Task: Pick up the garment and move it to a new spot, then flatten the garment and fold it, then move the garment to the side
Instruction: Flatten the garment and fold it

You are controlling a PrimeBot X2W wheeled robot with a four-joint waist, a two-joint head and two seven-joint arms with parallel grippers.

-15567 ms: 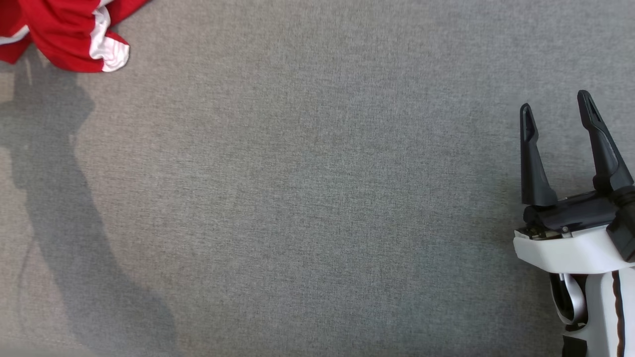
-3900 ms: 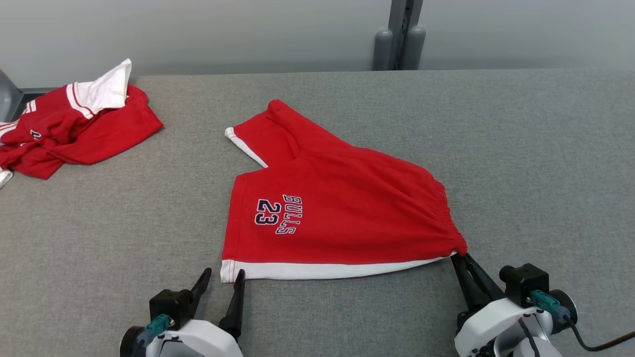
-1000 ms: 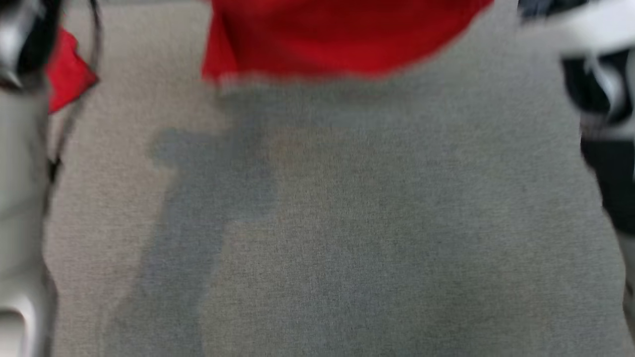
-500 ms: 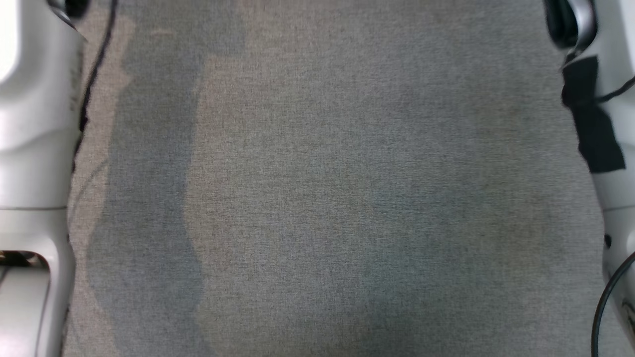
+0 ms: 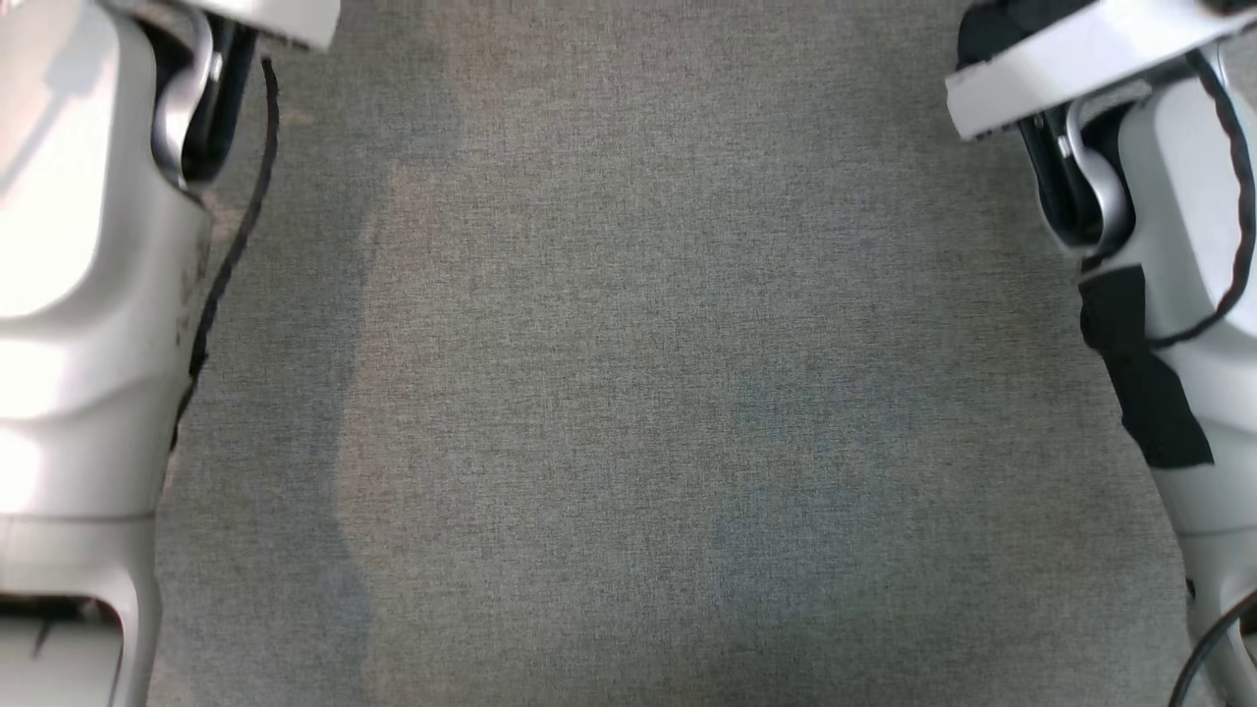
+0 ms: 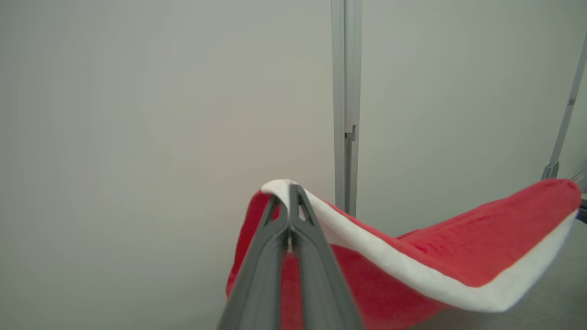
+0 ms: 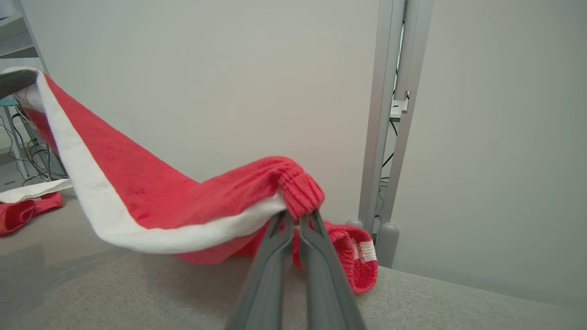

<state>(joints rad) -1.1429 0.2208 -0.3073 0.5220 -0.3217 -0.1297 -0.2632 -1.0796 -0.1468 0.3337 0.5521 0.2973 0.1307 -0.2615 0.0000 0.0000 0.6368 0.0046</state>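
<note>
The red cloth shorts (image 6: 458,243) look soft and fleecy, the grey table covering (image 5: 628,393) coarse woven fabric, the white arm shells (image 5: 79,295) glossy plastic.

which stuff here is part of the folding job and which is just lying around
Job:
- shorts, held up at two ends
- table

Lying about:
- other red clothes on the table
- post behind the table
- cables
</note>
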